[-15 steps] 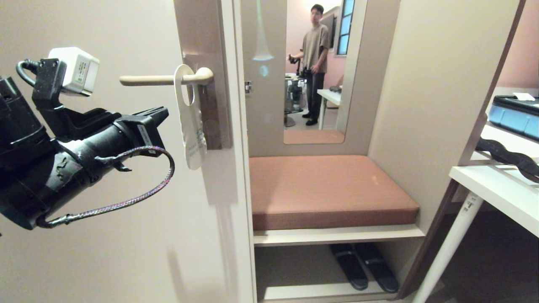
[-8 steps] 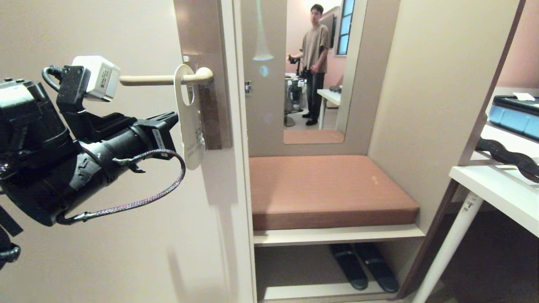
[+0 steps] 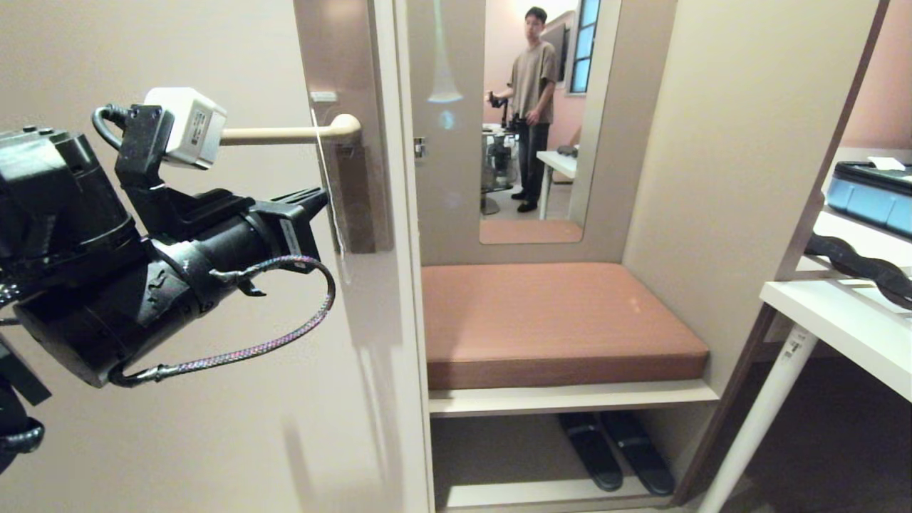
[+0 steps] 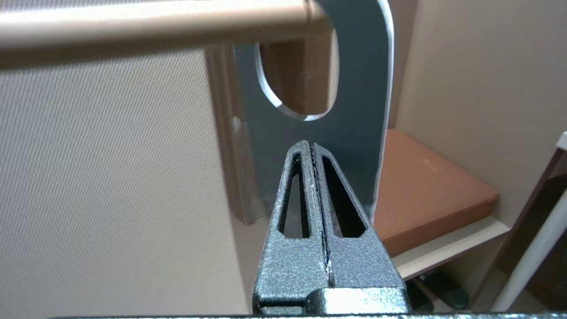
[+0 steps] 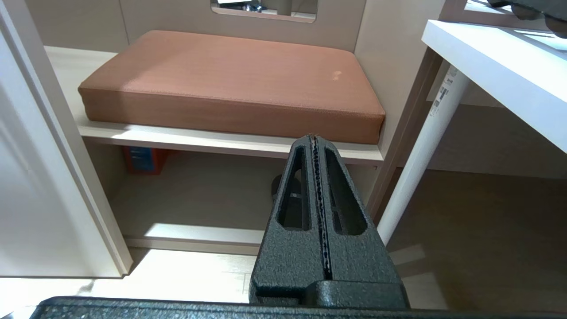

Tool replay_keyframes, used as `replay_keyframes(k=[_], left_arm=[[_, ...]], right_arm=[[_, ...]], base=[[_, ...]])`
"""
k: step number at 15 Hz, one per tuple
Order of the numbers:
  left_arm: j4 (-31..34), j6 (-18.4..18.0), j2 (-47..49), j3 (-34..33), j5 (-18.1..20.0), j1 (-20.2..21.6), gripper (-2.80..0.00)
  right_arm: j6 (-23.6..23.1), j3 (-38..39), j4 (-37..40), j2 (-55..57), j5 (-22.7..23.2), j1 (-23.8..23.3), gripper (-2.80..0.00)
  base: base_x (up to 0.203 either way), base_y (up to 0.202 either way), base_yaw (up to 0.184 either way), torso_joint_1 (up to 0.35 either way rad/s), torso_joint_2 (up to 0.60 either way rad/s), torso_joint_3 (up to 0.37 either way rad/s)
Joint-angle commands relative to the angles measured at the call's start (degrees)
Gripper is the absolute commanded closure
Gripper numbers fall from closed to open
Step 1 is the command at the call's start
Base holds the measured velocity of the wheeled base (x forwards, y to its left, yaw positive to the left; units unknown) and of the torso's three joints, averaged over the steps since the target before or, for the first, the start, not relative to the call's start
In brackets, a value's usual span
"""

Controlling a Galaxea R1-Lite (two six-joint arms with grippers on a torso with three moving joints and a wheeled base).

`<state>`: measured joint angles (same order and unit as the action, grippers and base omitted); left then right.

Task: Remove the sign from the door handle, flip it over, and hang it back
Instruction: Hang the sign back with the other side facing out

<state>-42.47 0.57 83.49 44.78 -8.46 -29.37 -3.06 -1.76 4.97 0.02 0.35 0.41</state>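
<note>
Beige door behind, left gripper, jaws closed and empty, noses the sign just ahead, below the door handle; removal begins, needs opening.

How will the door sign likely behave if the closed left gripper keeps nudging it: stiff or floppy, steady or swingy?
The sign is probably stiff: its thin edge looks straight. Hung loosely by its hole on the door handle, it will likely swing or twist. Its smooth face may slip off the shut left gripper.
</note>
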Motion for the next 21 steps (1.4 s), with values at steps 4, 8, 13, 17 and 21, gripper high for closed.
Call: replay_keyframes(k=[4,8,13,17,21], left_arm=[[-0.24,0.38,2.10,2.16,-0.07,-1.66,0.00],[-0.33,0.48,3.27,2.69,-0.07,-2.36,0.00],[-0.33,0.75,5.81,5.63,-0.07,-3.37,0.00],[-0.42,0.83,6.50,6.02,-0.14,-3.50,0.00],[-0.45,0.83,7.59,7.45,-0.12,-3.50,0.00]], right_arm=[[-0.02,0.00,0.04,-0.02,0.00,0.02,0.00],[-0.02,0.00,0.04,-0.02,0.00,0.02,0.00],[-0.02,0.00,0.04,-0.02,0.00,0.02,0.00],[-0.02,0.00,0.04,-0.02,0.00,0.02,0.00],[-0.02,0.00,0.04,-0.02,0.00,0.02,0.00]], base=[[0.000,0.000,0.000,0.000,0.00,0.000],[0.000,0.000,0.000,0.000,0.00,0.000],[0.000,0.000,0.000,0.000,0.00,0.000],[0.000,0.000,0.000,0.000,0.00,0.000],[0.000,0.000,0.000,0.000,0.00,0.000]])
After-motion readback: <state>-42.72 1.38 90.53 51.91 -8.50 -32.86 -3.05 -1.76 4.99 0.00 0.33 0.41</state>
